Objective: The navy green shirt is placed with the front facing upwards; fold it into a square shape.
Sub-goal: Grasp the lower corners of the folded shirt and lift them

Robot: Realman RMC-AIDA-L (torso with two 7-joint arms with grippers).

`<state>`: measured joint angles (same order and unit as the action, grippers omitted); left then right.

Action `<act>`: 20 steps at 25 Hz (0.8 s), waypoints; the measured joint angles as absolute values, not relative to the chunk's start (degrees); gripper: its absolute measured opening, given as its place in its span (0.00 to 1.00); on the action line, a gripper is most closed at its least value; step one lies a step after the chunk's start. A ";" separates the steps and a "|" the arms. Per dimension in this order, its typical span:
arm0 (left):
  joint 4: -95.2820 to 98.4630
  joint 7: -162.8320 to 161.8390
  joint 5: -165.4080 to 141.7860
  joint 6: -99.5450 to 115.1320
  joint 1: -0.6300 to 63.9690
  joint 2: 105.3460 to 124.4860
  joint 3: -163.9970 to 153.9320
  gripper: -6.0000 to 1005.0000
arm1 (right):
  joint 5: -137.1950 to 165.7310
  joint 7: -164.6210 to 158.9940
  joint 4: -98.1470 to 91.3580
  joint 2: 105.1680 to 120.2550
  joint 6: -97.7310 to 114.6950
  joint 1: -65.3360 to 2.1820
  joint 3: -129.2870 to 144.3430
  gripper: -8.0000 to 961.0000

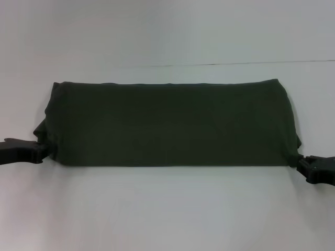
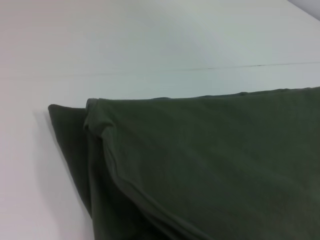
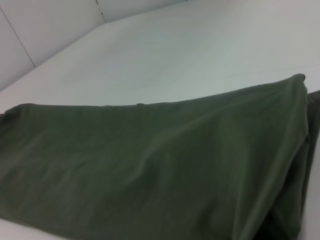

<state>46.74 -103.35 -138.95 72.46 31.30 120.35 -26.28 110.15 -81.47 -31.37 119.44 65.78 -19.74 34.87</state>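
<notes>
Dark olive-green cotton shirt (image 1: 170,123) lies folded into a wide band; our left gripper (image 1: 41,150) and right gripper (image 1: 303,164) pinch its near corners, likely to drag it nearer.

Both grippers matte black, blocky, angular housings: left gripper (image 1: 36,150) and right gripper (image 1: 309,166) flank the shirt (image 1: 167,123).

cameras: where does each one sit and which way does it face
Head view: high, looking down at the shirt on the white table; left gripper and right gripper at its near corners.
Left wrist view: low, across the shirt's layered end; no robot parts visible.
Right wrist view: low, across the other end; no robot parts visible.
All share the shirt.
</notes>
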 joint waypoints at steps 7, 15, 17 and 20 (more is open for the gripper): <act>47.27 -101.42 -138.96 75.46 30.66 120.18 -25.95 0.09 | 110.21 -81.58 -31.76 119.37 65.97 -19.45 34.88 0.06; 50.75 -100.27 -138.96 79.81 28.18 120.62 -25.74 0.10 | 112.17 -80.20 -34.47 119.44 69.51 -16.23 34.47 0.05; 51.19 -99.96 -138.96 81.29 27.72 120.66 -25.73 0.10 | 112.18 -79.56 -35.32 119.50 70.78 -14.92 34.33 0.05; 51.84 -99.25 -138.96 84.03 26.89 120.74 -25.73 0.11 | 112.02 -78.13 -36.05 119.52 72.71 -12.98 33.13 0.05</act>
<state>51.84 -99.25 -138.96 84.03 26.89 120.74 -25.73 112.02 -78.13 -36.05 119.52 72.71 -12.98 33.13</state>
